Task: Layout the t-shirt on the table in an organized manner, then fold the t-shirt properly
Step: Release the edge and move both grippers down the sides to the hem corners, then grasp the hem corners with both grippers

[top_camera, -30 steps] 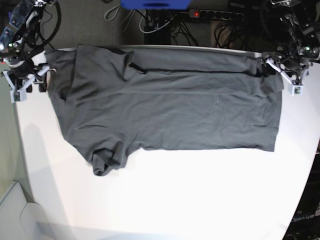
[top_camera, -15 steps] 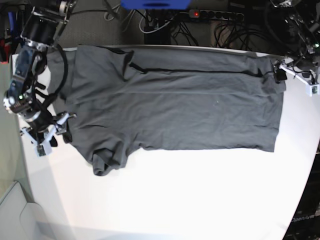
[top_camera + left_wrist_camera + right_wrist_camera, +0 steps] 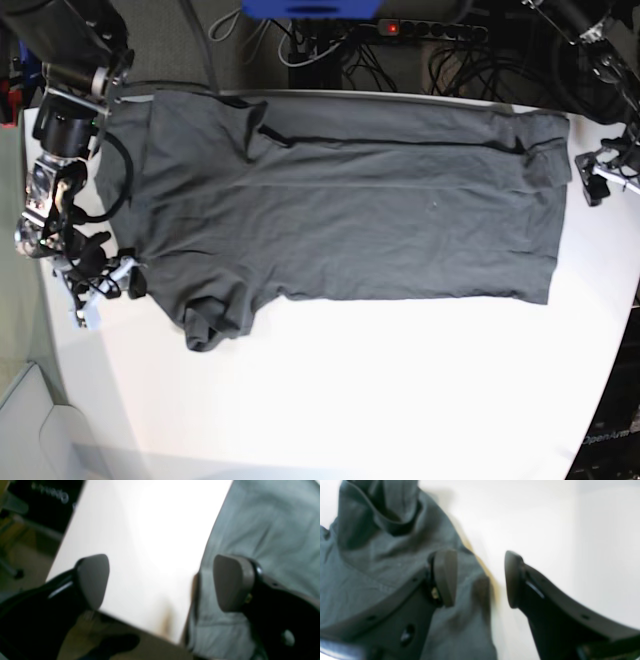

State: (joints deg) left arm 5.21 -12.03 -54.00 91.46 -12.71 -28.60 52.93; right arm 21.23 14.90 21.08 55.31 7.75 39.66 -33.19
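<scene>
The white worktop (image 3: 380, 390) fills most of the base view, smooth and glossy, with a rounded corner at the lower left and a broad bare stretch along its near half. Behind its far edge lies grey floor, a blue box (image 3: 310, 8), a black power strip (image 3: 430, 30) with a red lit switch, and a tangle of dark cables (image 3: 470, 65).

The t-shirt (image 3: 350, 215) lies spread flat across the far half of the worktop, charcoal grey, its long side running left to right, one sleeve bunched up at the lower left.

The right gripper (image 3: 105, 285) sits low at the shirt's left edge beside that sleeve, its jaws apart and empty. The left gripper (image 3: 600, 180) is off the shirt's right edge, jaws spread wide over bare worktop, holding nothing.
</scene>
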